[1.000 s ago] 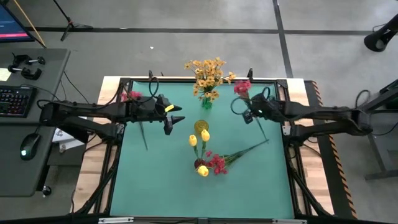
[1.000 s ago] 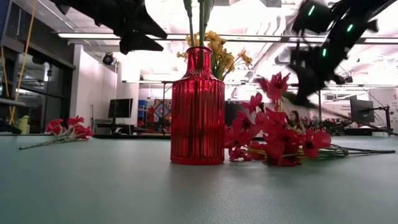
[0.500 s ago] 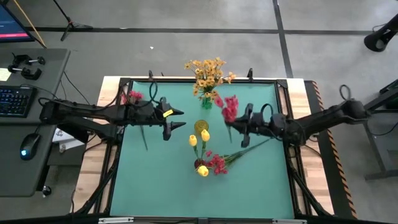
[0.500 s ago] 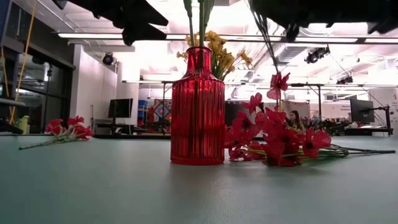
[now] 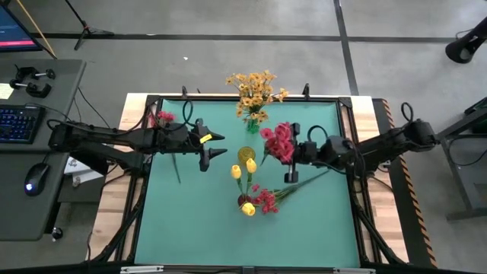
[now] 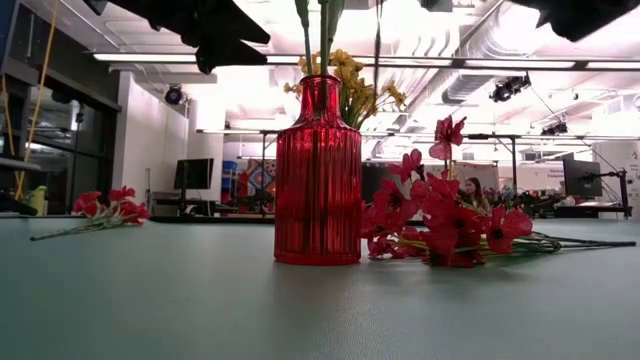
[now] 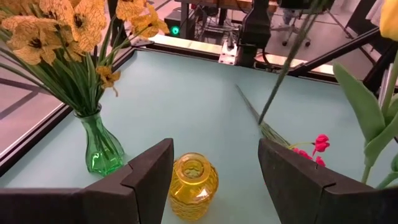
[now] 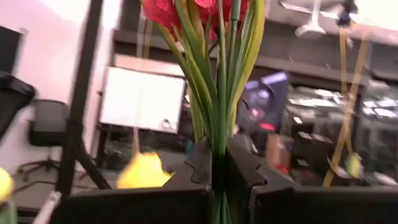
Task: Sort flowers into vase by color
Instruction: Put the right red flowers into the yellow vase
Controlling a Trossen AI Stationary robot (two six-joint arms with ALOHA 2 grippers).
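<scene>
Fingers of right arm pinch thin green stalks under red blossoms.

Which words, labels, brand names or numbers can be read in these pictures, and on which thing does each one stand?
None can be read.
The yellow tag on the left arm: too small to read.
The screens behind the red vase, low view: blurred.
The white board in the right wrist view: blurred.
The keyboard on the side desk: keys too small.

floor: grey concrete | desk w/ keyboard, mouse | ceiling strip lights
</scene>
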